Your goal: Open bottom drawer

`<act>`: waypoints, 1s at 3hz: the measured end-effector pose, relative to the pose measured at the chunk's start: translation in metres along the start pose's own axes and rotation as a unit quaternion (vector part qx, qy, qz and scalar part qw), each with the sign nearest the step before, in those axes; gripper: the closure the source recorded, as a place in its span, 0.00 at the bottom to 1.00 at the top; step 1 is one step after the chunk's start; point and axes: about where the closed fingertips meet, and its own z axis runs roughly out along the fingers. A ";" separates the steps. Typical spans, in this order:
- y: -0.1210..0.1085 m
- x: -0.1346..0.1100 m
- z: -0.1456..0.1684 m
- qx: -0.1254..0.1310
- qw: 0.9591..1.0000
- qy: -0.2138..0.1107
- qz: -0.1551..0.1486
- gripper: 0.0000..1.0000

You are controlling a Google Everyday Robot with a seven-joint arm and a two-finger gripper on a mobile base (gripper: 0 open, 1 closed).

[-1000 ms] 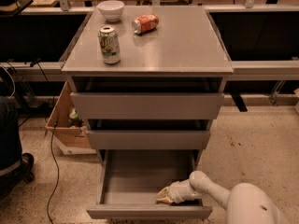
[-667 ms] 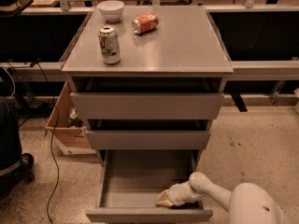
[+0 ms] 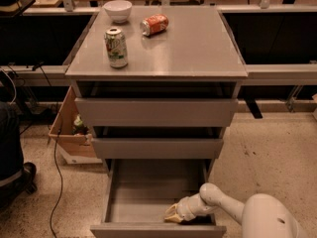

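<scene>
The bottom drawer [image 3: 148, 229] of the grey cabinet [image 3: 158, 58] is pulled out, and its grey box interior [image 3: 153, 192] shows. The middle drawer front [image 3: 157, 148] and the tall top drawer front [image 3: 156, 112] above it are pushed in. My gripper [image 3: 173, 215] reaches in from the lower right on a white arm [image 3: 223, 202]. It sits inside the drawer, right behind the front panel, right of the middle. Its tan fingertips lie close together against the panel's inner side.
On the cabinet top stand a white bowl [image 3: 118, 10], an upright green can [image 3: 116, 47] and a red can [image 3: 154, 24] lying on its side. A cardboard box [image 3: 69, 133] and a black cable [image 3: 57, 182] lie on the floor at left. A dark object [image 3: 12, 152] stands at far left.
The drawer has slid out a little further toward the camera, with the gripper moving along behind its front panel.
</scene>
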 end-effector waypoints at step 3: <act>0.032 -0.005 0.016 -0.061 0.998 -0.018 -0.005 1.00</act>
